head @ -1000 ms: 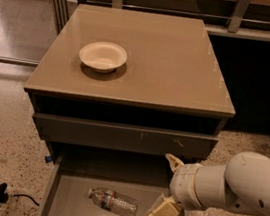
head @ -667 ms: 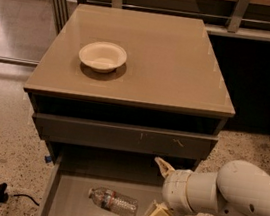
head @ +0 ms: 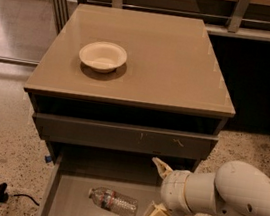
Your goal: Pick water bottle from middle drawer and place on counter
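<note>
Shows the water bottle (head: 113, 202) lying flat in the middle drawer (head: 67, 198), long axis left to right, cap pointing left. Puts the hand (head: 156, 194) just right of its base, spread wide, gripping nothing. Likely calls for a short leftward reach.

A glossy, smooth finish is shown by the square tan desk (head: 182, 61); the pale round bowl (head: 103, 56) on it looks matt. Shiny clear ribbed plastic forms the water bottle (head: 113, 202) in the matt grey-brown middle drawer (head: 73, 203). The smooth cream-fingered tool (head: 146, 194) is held spread just beside the bottle.
</note>
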{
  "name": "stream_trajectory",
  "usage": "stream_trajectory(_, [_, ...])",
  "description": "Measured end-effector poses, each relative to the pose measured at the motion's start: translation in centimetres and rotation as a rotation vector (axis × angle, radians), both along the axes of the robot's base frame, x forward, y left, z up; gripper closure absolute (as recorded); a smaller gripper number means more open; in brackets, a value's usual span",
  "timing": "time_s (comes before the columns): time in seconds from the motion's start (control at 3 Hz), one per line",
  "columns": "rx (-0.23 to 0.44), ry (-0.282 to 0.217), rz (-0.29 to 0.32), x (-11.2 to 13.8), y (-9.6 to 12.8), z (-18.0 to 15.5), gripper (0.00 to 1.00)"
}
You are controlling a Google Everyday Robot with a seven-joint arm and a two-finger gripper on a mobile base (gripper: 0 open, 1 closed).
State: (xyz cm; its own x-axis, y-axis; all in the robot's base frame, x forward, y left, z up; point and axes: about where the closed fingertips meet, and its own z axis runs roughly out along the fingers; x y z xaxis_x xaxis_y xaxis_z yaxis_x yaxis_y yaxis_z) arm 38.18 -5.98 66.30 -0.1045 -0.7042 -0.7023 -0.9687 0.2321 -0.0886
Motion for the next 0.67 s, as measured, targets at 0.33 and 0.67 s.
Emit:
stream_trajectory(0.33, [-0.006, 0.026, 0.014, 0.2, 1.2, -1.7, 0.00])
stream_trajectory(0.67, [-0.035, 0.092, 0.005, 1.1, 3.0, -7.1, 0.00])
